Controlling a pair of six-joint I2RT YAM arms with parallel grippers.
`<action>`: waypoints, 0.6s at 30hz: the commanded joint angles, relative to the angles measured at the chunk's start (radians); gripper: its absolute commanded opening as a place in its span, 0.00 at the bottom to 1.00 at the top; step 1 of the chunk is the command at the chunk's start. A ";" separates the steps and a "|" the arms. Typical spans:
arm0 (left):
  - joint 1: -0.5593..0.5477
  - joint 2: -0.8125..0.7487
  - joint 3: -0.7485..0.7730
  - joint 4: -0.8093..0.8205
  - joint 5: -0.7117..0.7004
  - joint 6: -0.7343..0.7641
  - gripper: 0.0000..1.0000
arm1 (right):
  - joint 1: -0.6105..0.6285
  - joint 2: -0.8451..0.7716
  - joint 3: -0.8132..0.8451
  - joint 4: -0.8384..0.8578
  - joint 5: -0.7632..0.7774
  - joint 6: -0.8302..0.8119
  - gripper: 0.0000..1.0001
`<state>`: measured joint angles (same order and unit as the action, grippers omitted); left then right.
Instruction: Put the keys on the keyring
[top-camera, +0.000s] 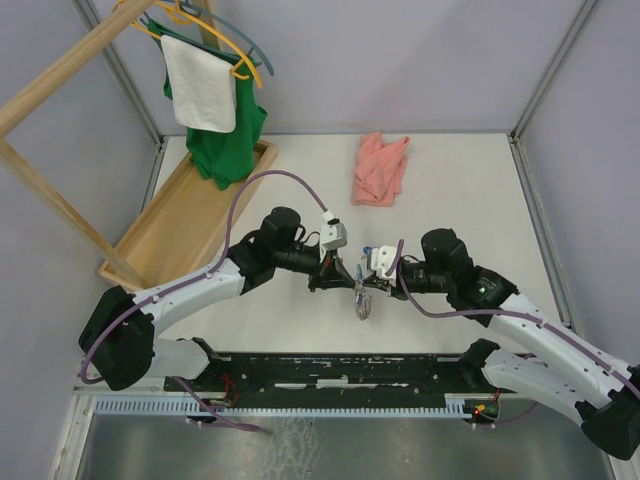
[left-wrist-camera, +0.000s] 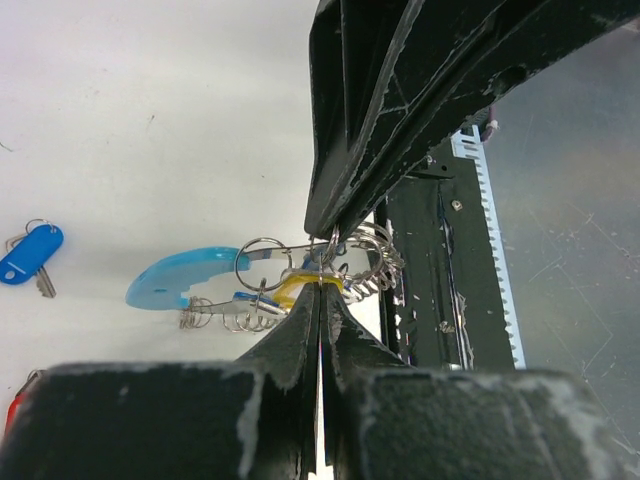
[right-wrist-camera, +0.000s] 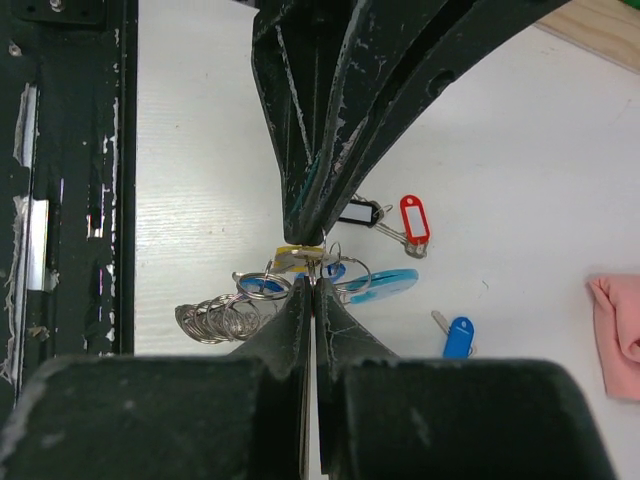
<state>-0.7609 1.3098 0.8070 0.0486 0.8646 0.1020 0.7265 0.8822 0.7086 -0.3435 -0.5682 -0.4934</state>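
Though both claws are pinched shut at the overhead view's centre, left claw (left-wrist-camera: 318, 292) on the yellow key (left-wrist-camera: 298, 287), right claw (right-wrist-camera: 310, 285) on the keyring (left-wrist-camera: 200, 275), threading looks unfinished; the red key (right-wrist-camera: 414, 220), black key (right-wrist-camera: 356, 212) and blue key (right-wrist-camera: 458, 337) lie loose on the table (right-wrist-camera: 200, 150).

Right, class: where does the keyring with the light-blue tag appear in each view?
Top external: keyring hangs at the picture's centre.
Left wrist: centre, slightly left.
Right wrist: centre, just below the middle.
Shared landmark: the black rail.
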 joint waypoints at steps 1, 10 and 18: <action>-0.001 -0.022 0.015 -0.062 -0.007 0.048 0.03 | -0.004 -0.066 -0.015 0.144 0.041 0.053 0.01; -0.004 0.003 0.017 -0.094 0.005 0.038 0.03 | -0.003 -0.091 -0.064 0.269 0.020 0.133 0.01; -0.017 0.052 0.039 -0.059 0.007 0.020 0.03 | -0.003 -0.130 -0.145 0.445 0.034 0.220 0.01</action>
<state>-0.7647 1.3373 0.8150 -0.0051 0.8627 0.1032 0.7265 0.7933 0.5728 -0.1150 -0.5579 -0.3317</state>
